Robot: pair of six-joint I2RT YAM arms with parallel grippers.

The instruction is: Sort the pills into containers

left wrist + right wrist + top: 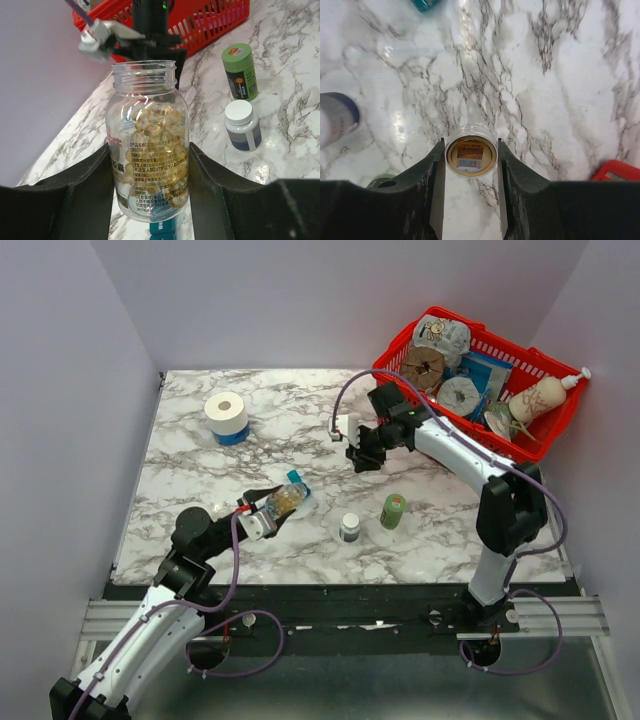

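While left claw [150,170] clamps it, clear plastic bottle [144,82]: uncapped, mouth open, near-left of centre above the marble worktop [560,100].
Yellowish-brown gel pills [159,142]: all inside the bottle, none seen outside it.
Right claw [470,149]: clenched on round tan cap [470,159], above the worktop, to the far right of the bottle.
Blue plastic organiser strip [162,229]: only a teal sliver shows under the bottle; compartments hidden, contents cannot tell.
Done: cap is off.
Left: judged nearly everything; tip pills out, spread them over the compartments.
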